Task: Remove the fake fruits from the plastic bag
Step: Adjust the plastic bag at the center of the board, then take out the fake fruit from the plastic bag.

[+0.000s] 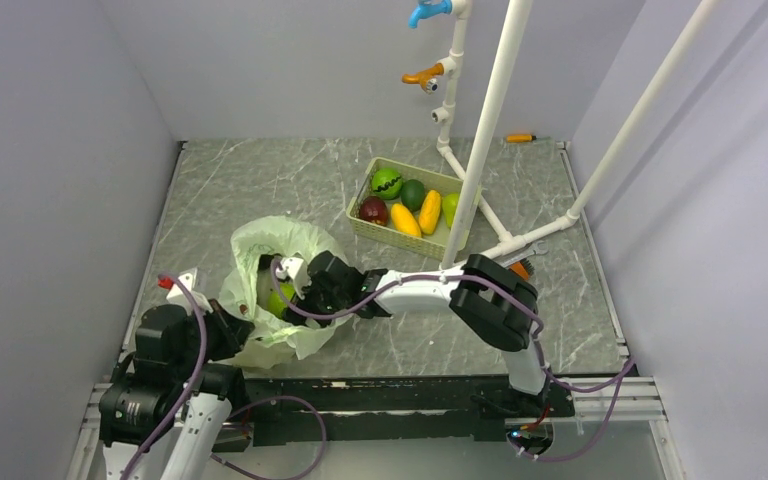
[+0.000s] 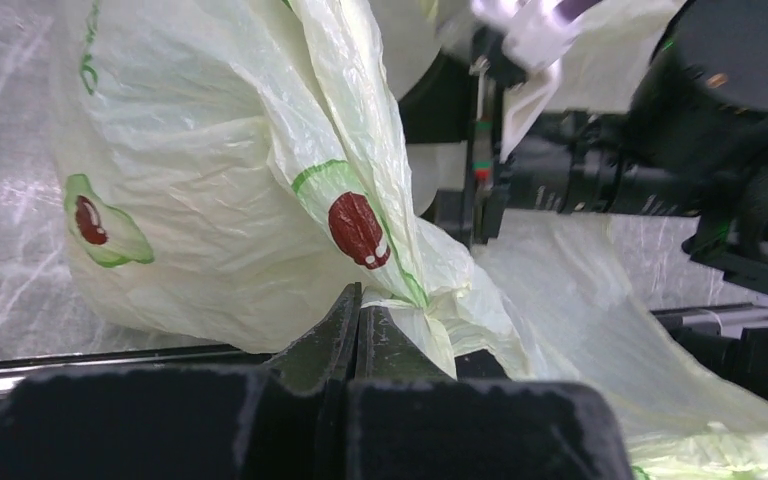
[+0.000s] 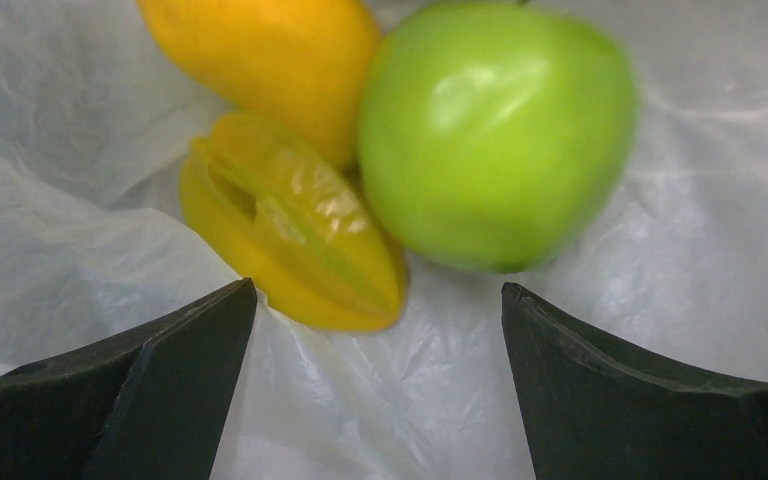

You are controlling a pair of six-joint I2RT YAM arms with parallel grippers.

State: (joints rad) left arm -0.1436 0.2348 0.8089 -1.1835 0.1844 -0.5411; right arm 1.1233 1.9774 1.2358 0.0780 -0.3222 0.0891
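The pale-green plastic bag (image 1: 285,240) lies crumpled at the table's front left, its mouth facing right. My left gripper (image 2: 360,300) is shut on a gathered fold of the bag (image 2: 220,180) at its near edge. My right gripper (image 3: 378,300) reaches into the bag's mouth, wide open with nothing between its fingers. Just beyond its tips lie three fake fruits on the bag's film: a bright green round one (image 3: 495,130), a yellow ribbed one (image 3: 295,240) and a yellow smooth one (image 3: 270,55). From above, only a bit of green fruit (image 1: 278,300) shows beside the right gripper (image 1: 295,290).
A beige slotted tray (image 1: 390,238) stands right of centre and holds several fruits, among them a green ball with a zigzag band (image 1: 387,183) and a maroon one (image 1: 373,210). A white pipe frame (image 1: 480,130) rises beside the tray. Walls close both sides.
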